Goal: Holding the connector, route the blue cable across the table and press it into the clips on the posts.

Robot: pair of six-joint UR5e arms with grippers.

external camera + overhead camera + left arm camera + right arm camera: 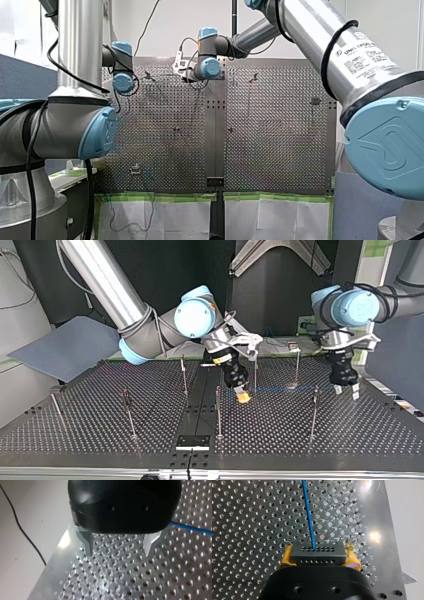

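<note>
Gripping the connector (317, 554) by its two short ends, my right gripper (242, 394) has its yellow-padded fingers clamped on the dark block, low over the desk (100, 430) near its middle. The blue cable (308, 512) leaves the block's far face and runs out over the perforations toward my left gripper (118, 552), whose fingers stand apart with nothing between them; the cable passes just beside it.

Judgement: the cable is thin, light and limp and will sag unless kept taut. The rigid block is the sound hold. Whether the cable is pressed in at any of the posts (314, 410) cannot be told.
</note>
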